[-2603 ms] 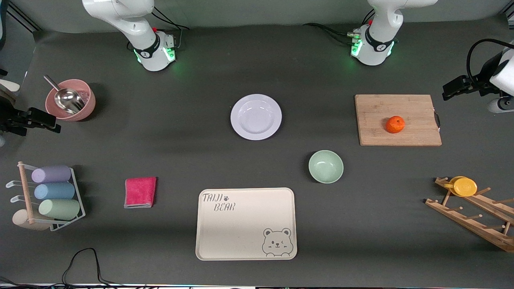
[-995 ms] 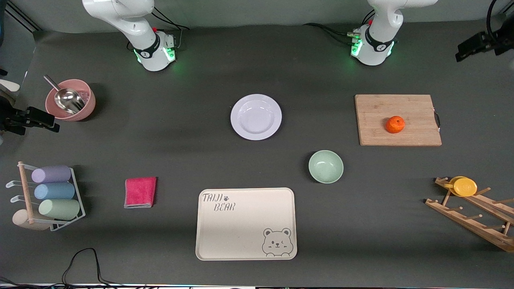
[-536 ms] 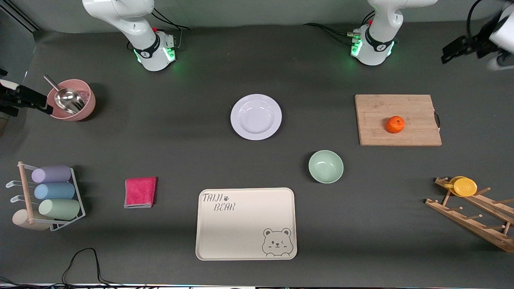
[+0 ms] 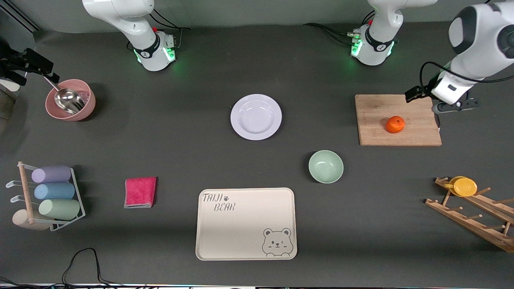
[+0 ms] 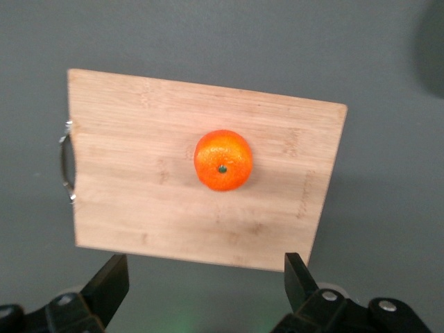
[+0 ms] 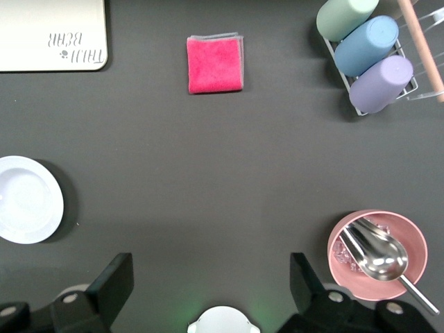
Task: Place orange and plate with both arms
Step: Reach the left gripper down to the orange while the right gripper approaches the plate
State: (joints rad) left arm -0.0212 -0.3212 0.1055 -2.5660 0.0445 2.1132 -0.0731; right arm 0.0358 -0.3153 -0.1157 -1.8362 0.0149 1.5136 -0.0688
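Dark grey table (image 4: 192, 132). Orange (image 4: 395, 124) on cutting board (image 4: 377, 116): light, firm, rolls; take across its middle. Left gripper (image 5: 207, 291) over board edge, wide open. Right gripper (image 6: 207, 295) wide open over table beside pink bowl (image 4: 70, 99), well apart from plate (image 4: 256, 117): stiff, glossy, slippery; pinch rim.

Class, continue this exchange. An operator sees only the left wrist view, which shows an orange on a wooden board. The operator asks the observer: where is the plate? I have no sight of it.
Observer: The plate lies mid-table with nothing on it, toward the right arm's end from the board.
Operator: My left hand hangs open over the board's edge. Is anything between the board and the plate?
Observer: No. The green bowl sits nearer to the front camera than both.
Operator: And the right hand?
Observer: The right hand is open, up over the table near the pink bowl.
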